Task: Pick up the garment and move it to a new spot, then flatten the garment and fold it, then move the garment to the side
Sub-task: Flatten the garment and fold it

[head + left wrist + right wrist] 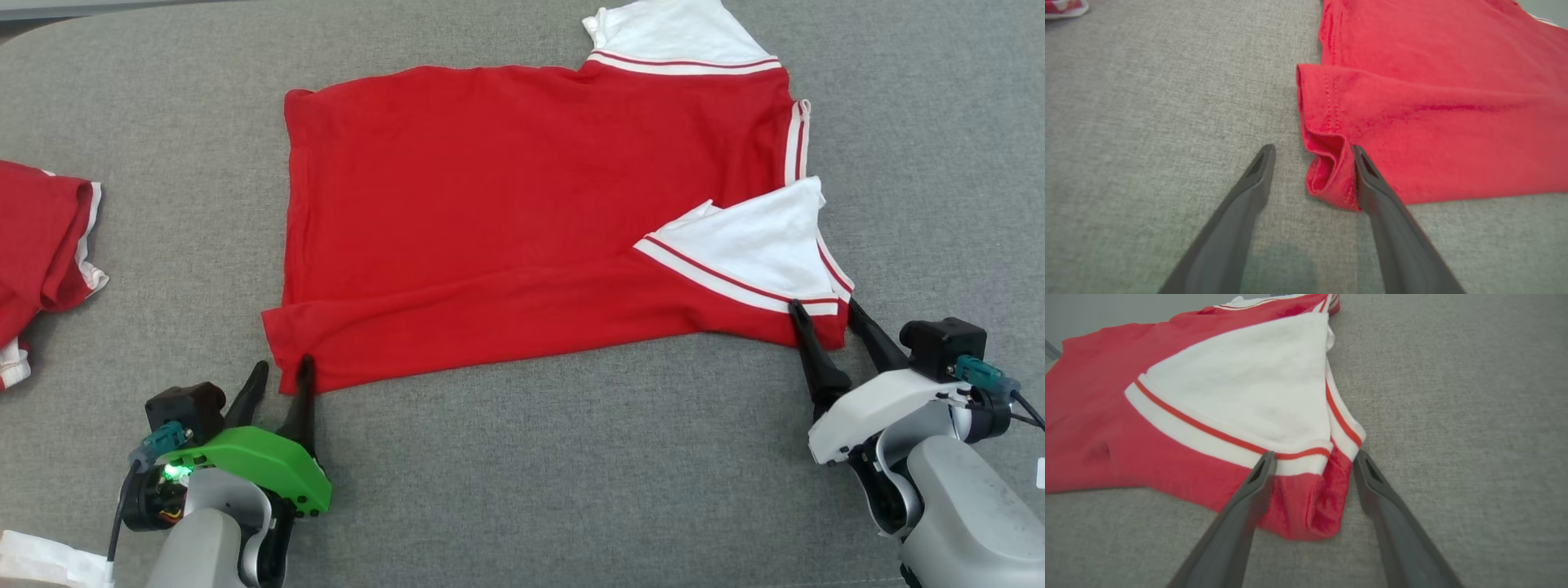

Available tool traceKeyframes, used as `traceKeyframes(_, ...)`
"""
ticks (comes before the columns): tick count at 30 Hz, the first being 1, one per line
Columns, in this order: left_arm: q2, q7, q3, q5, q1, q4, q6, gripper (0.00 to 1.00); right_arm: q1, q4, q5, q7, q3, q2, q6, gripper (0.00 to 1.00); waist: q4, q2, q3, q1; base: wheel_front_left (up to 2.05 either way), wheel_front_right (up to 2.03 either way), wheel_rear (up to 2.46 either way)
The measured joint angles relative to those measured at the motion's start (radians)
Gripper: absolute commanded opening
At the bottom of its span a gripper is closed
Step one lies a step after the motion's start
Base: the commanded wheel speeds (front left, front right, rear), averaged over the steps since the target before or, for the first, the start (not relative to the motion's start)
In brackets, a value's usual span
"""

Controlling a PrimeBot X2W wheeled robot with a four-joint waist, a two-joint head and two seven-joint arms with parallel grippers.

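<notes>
While garment [522,229] lies flat mid-bench [531,457], long axis left-right, near edge faces both hands; left hand [283,363] spread astride hem corner [1327,175]; right hand [823,305] spread astride sleeve corner [1310,506]; both equally near.

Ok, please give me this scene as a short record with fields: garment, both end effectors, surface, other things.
garment: red shirt, spread out, near edge folded over
sleeve: white sleeve folded onto the red body
left end effector: open, fingers astride the hem corner
right end effector: open, fingers astride the corner beside that sleeve
surface: grey fabric
other: second red garment, bunched, at the left edge
</notes>
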Motion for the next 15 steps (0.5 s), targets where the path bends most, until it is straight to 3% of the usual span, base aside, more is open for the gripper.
traceKeyframes(1, 0.003, 0.001, -0.002, -0.008, -0.002, 0.002, -0.001, 0.0, -0.009, 0.01, 0.011, 0.0, 0.004, -0.001, 0.0, 0.0, 0.0, 0.0, 0.0, 0.0, 0.0, 0.0, 0.0)
traceKeyframes(8, 0.009, -0.035, -0.011, -0.029, -0.008, -0.009, -0.009, 0.0, -0.024, 0.026, 0.074, -0.016, 0.036, -0.019, 0.001, 0.0, 0.004, 0.0, -0.008, 0.0, 0.0, 0.0, 0.0)
traceKeyframes(15, 0.043, -0.02, -0.006, -0.037, 0.046, -0.094, 0.002, 0.0, 0.1, -0.076, 0.096, -0.027, -0.019, -0.032, 0.001, 0.0, 0.001, 0.0, -0.042, 0.0, 0.0, 0.0, 0.0)
